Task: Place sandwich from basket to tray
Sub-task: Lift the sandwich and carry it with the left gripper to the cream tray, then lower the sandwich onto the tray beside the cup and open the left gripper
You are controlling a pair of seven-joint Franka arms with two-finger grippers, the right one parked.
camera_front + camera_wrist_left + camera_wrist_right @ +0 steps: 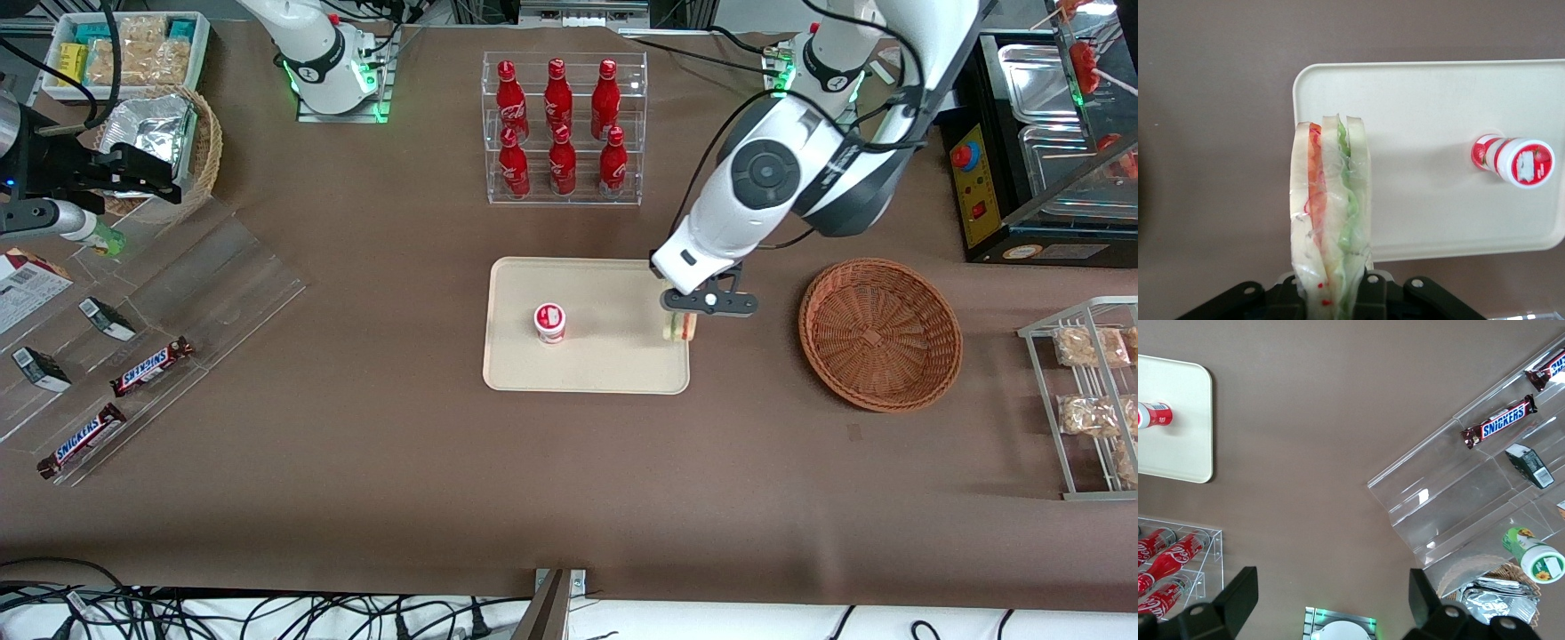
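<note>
My left gripper point(681, 327) is shut on the sandwich point(681, 327), a plastic-wrapped wedge of white bread with red, orange and green filling. It holds the sandwich just above the edge of the cream tray point(605, 369) that faces the basket. In the left wrist view the sandwich point(1330, 207) hangs between the fingers over the tray's rim point(1431, 250). The reddish-brown wicker basket point(880, 333) stands empty beside the tray, toward the working arm's end of the table.
A small red-and-white cup point(550, 323) stands on the tray, also in the left wrist view point(1513, 160). A clear rack of red bottles point(563, 129) stands farther from the front camera than the tray. A wire rack with snack bags point(1089, 400) stands past the basket.
</note>
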